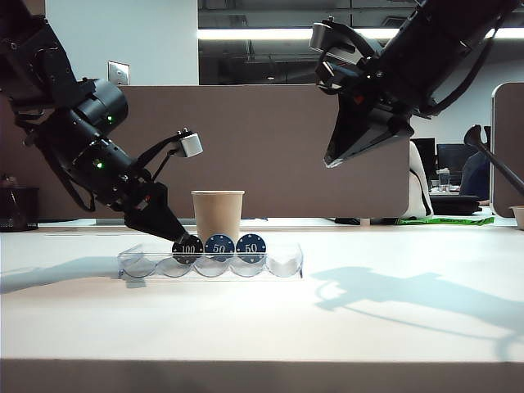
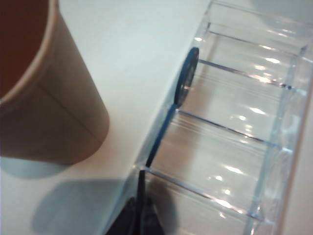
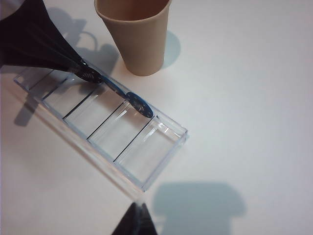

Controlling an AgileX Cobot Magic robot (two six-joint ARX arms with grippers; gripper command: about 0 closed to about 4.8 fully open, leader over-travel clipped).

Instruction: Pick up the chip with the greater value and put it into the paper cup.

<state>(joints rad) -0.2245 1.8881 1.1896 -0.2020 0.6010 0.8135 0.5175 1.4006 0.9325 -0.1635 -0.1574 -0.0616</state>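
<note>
The chip with the greater value [image 1: 189, 249], black with a white "100", stands on edge at the left of a row in the clear tray [image 1: 282, 264]. My left gripper [image 1: 181, 240] reaches down to it and is shut on it. In the left wrist view the chip [image 2: 141, 193] shows edge-on between the dark fingertips [image 2: 128, 220]. Two blue "50" chips [image 1: 219, 247] [image 1: 250, 247] stand to its right. The paper cup [image 1: 218, 214] is upright just behind the tray. My right gripper [image 1: 331, 160] hangs high on the right, shut with nothing in it.
The tray [image 3: 146, 152] has several compartments, and the ones in front of the chips hold nothing. The cup [image 3: 134, 34] stands close to the tray's far wall. A partition wall [image 1: 311, 147] runs behind the white table [image 1: 368, 327].
</note>
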